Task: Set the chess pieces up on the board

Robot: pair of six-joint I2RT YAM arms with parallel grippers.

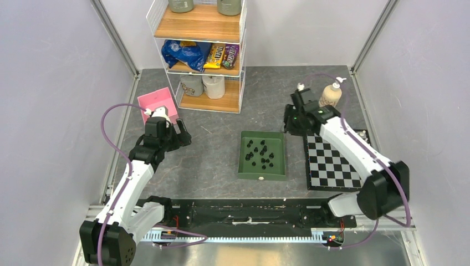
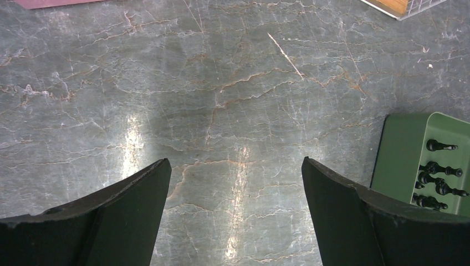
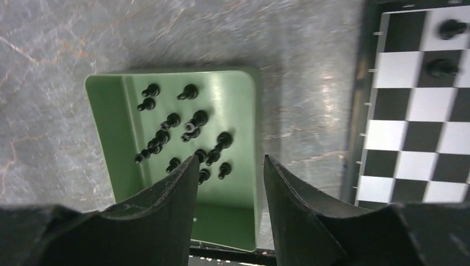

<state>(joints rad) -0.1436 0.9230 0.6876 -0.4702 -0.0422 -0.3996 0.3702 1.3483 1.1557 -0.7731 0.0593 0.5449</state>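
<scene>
Hovering part-open and empty: right gripper (image 3: 231, 163) beside the tray (image 3: 111, 111).
Crowded chess pieces (image 3: 173, 119) may get double-grabbed; blur obscures their spacing.

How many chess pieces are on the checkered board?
More than 2: white pieces at the right side, plus one black piece on a white square, another on the adjoining dark square, near the board's corner. Others may be hidden.

Veined grey stone-look table (image 2: 221, 83) shines faintly; green tray (image 3: 108, 122) looks smooth plastic, pieces (image 3: 162, 136) glossy black, shelf (image 1: 199, 25) wood in white wire.
</scene>
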